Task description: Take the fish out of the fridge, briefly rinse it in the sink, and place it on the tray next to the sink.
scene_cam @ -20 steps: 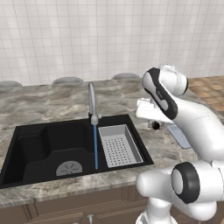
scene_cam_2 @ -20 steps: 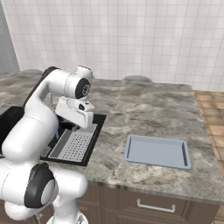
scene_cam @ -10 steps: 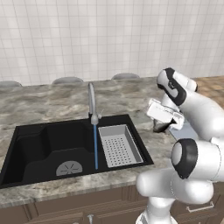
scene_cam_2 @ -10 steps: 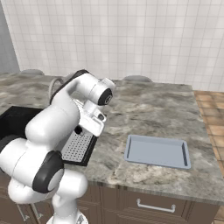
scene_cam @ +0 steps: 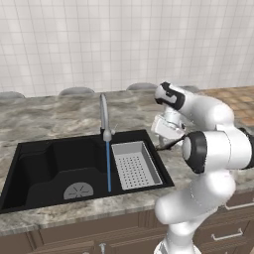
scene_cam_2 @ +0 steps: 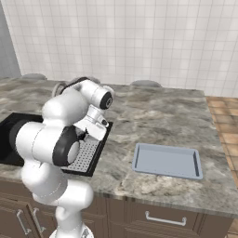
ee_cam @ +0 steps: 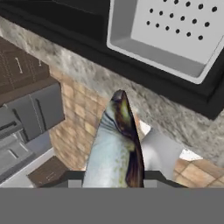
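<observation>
one fish, pinched in my gripper, hanging just right of the sink. one strainer basket sitting in the right basin, one faucet running. one tray lying on the marble counter. white tiled wall behind.

Kitchen: white tiled wall, marble-look bench, black double sink with chrome faucet, wood cabinets with drawer handles below.
</observation>
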